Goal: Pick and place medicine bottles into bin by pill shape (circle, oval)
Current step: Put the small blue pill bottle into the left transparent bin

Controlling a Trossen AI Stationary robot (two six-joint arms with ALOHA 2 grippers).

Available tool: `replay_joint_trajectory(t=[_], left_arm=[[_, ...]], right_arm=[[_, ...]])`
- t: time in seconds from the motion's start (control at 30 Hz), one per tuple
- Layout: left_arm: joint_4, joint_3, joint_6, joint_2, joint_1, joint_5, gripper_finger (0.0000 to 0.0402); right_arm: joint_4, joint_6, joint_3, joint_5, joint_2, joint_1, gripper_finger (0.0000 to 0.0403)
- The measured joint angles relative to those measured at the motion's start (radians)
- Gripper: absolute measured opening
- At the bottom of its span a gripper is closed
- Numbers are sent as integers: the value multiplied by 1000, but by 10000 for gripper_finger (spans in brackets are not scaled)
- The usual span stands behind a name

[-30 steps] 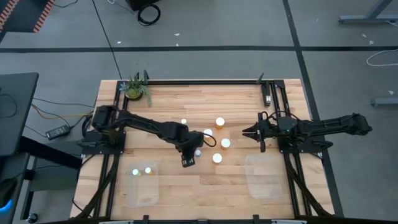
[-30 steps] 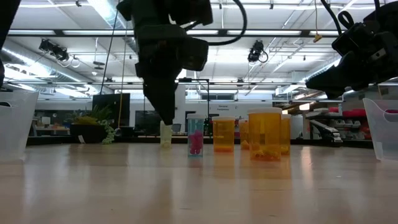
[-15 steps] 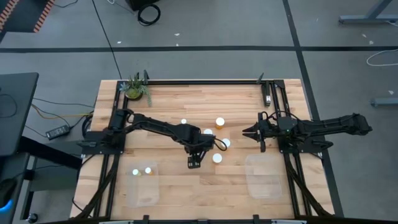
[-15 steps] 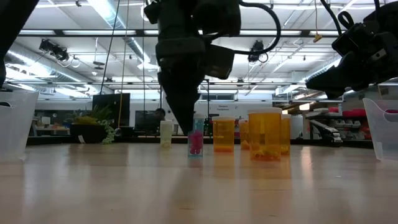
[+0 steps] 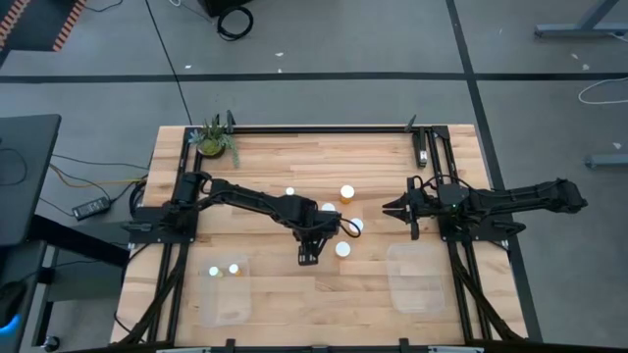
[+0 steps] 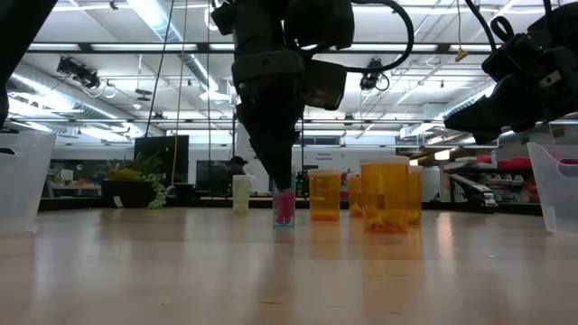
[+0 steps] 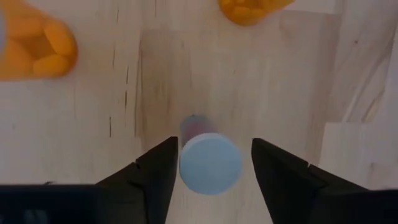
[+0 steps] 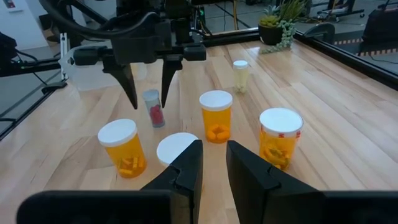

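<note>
A small clear medicine bottle (image 7: 209, 163) with a white cap and pink pills stands upright on the wooden table (image 5: 392, 157). My left gripper (image 7: 214, 168) points down over it, open. One finger stands on each side of the cap, and I see no touch. In the low view the bottle (image 6: 284, 209) shows just below the fingers (image 6: 278, 171). Four orange bottles (image 8: 216, 116) (image 8: 122, 148) (image 8: 280, 137) and a whitish one (image 8: 240, 74) stand nearby. My right gripper (image 8: 213, 163) waits at the table's right, fingers slightly apart with nothing between them.
A clear bin (image 5: 228, 289) at the near left holds two bottles. Another clear bin (image 5: 420, 277) sits at the near right. A potted plant (image 5: 214, 139) stands at the far left corner. A black frame (image 5: 324, 128) runs along the table's far edge.
My left gripper has moved toward the table's right edge. It has gone from beside the whitish bottle to the pink-pill bottle, and its fingers now stand on either side of the cap. The bottles have not moved.
</note>
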Motion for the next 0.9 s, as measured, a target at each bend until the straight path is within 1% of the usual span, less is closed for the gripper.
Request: replay_joint_trajectory(t=[0.23, 0.67, 0.8, 0.9], left_arm=[[1, 0, 4, 0, 0, -19, 181], [1, 0, 3, 0, 0, -21, 129], [0, 0, -3, 0, 0, -20, 124], [-2, 0, -9, -1, 0, -20, 131]], right_arm=[[0, 0, 0, 0, 0, 0, 79], [0, 0, 0, 0, 0, 0, 79], [0, 0, 0, 0, 0, 0, 79], [0, 0, 0, 0, 0, 0, 79]])
